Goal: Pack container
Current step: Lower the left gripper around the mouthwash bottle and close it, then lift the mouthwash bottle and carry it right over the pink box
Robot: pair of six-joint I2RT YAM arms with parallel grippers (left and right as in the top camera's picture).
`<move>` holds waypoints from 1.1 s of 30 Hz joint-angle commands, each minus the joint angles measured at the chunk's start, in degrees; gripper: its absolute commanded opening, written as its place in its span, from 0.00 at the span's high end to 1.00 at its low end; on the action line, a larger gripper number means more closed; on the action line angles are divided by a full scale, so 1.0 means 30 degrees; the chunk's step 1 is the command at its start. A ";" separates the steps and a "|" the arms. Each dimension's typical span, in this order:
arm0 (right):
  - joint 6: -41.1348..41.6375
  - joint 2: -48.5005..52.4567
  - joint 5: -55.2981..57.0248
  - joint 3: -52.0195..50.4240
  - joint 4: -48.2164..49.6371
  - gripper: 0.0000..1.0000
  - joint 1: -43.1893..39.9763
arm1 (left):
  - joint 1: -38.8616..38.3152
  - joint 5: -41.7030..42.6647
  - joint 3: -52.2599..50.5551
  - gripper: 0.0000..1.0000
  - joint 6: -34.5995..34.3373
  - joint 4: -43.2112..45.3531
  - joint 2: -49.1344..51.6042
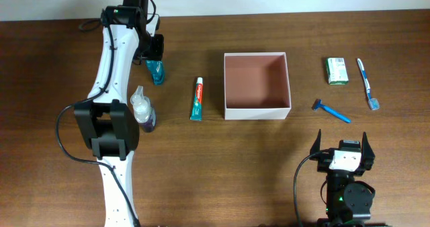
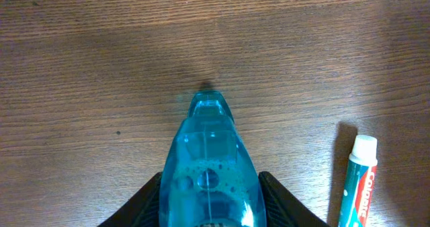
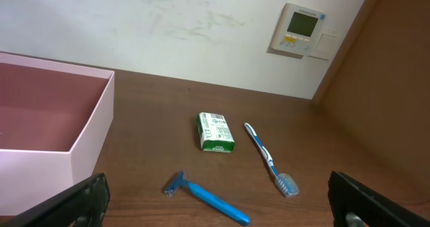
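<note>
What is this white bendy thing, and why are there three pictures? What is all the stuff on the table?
These are two robot arms at a wooden table. One picture looks down from above; the other two come from little cameras on each arm's wrist.

The white arm's left tool has its fingers on both sides of a blue bottle. The right tool waits open and holds nothing.

In the middle sits the container, a white box, reddish-brown inside, with nothing in it yet. To one side lie a toothpaste tube and a clear spray bottle. To the other lie a blue razor, a toothbrush and a green-and-white packet.
</note>
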 commanded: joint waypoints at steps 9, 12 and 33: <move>0.0073 -0.0109 0.0379 -0.0087 -0.0160 0.01 0.0138 | 0.0117 0.0219 0.0750 0.71 0.0015 -0.0109 0.0117; 0.0073 -0.0109 0.0379 -0.0087 -0.0160 0.01 0.0138 | 0.0102 0.0233 0.1865 0.71 0.0015 -0.0452 0.0058; 0.0073 -0.0109 0.0379 -0.0087 -0.0160 0.01 0.0138 | -0.3606 0.5603 1.3763 0.76 0.0007 -0.2550 -0.0189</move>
